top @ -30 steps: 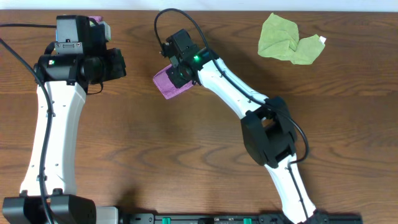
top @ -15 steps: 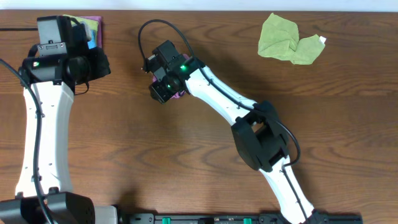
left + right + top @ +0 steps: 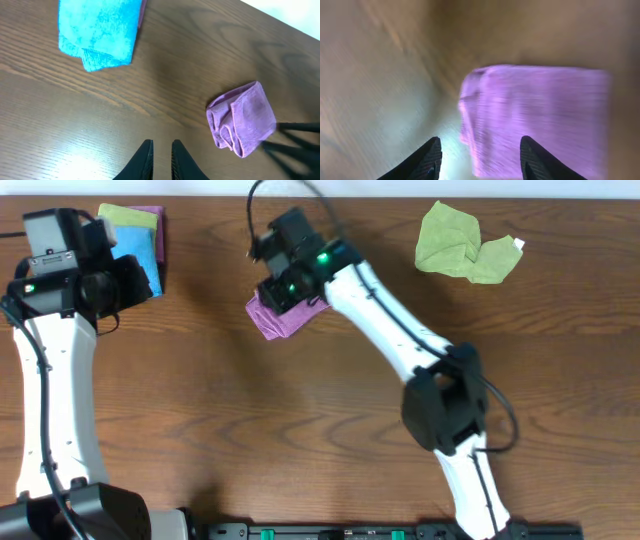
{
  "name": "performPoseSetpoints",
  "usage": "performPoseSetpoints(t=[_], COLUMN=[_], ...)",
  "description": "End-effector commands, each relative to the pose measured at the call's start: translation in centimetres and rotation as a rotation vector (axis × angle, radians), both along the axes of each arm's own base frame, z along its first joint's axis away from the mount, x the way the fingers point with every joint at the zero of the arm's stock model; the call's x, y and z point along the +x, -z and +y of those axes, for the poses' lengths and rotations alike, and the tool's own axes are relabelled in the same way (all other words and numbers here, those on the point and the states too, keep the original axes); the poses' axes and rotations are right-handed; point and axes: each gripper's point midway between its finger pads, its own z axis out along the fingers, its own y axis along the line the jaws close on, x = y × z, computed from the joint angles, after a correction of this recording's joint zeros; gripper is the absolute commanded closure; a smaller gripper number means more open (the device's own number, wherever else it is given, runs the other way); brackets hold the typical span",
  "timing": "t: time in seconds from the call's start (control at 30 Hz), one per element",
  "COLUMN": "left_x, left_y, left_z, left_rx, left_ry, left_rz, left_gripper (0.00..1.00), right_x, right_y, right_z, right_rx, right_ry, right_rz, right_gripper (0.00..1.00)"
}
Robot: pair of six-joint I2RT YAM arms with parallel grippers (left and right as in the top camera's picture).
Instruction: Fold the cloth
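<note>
The cloth (image 3: pixel 272 320): mauve, folded into a small, slightly lumpy packet. It lies on the counter (image 3: pixel 250 430), left of centre, towards the far edge.

Left claw (image 3: pixel 161 145): jaws a thin slit apart, empty, well apart from the packet.

Folded stack (image 3: pixel 130 235): far-left corner. Bright blue lies over light green, with a mauve edge beneath.

Right claw (image 3: pixel 480 145): jaws spread above the packet's edge, gripping nothing. It isn't touching.

Crumpled green cloth (image 3: pixel 465 245): far right, with a white tag.

Handling, as judged: the fold seems made. Lift straight up so that no finger drags a layer open. If squaring it further, pinch every layer together.

Count: arms, two; claws, two; loose cloths, two; stacks, one, with three colours showing.
</note>
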Motion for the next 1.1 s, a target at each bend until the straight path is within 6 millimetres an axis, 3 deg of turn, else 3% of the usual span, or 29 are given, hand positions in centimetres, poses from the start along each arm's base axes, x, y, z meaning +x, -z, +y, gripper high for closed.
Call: performPoseSetpoints(t=[0.0,0.07,0.23,0.33,0.47,0.67,0.93,1.0,1.07], left_x=[0.1,0.0,-0.4,-0.3,0.1,0.8,1.0,1.3,1.5], left_y=[2.8,5.4,11.0,13.4,15.6,17.5,18.8,18.8,18.8], left_z=[-1.9,-3.8,-7.5,-8.9,-10.1,-11.8,-12.1,-11.9,-11.9], left_rx=[-0.104,-0.200,-0.403,-0.473,-0.498,-0.487,-0.382,-0.373,-0.370], left_ry=[0.070,0.120,0.209,0.226,0.223,0.207,0.171,0.158,0.157], left_rz=[0.058,0.112,0.198,0.229,0.271,0.306,0.331,0.321,0.313], left_gripper=[0.85,0.82,0.69,0.68,0.79,0.80,0.73,0.64,0.62], right_x=[2.5,3.2,4.0,4.6,5.7,7.8,9.2,9.3,9.3], right_y=[-5.5,-4.0,0.6,3.4,5.6,7.2,10.1,10.9,11.5], right_z=[-3.9,-6.0,-8.2,-8.5,-8.1,-8.0,-8.3,-8.3,-8.3], right_rx=[-0.066,-0.084,-0.064,-0.062,-0.047,-0.040,-0.051,-0.051,-0.050], right_ry=[0.103,0.134,0.178,0.221,0.262,0.324,0.375,0.386,0.394], right_rz=[-0.161,-0.112,0.024,0.080,0.096,0.042,0.030,0.041,0.048], right_gripper=[0.54,0.55,0.57,0.98,0.99,0.99,0.99,0.99,0.99])
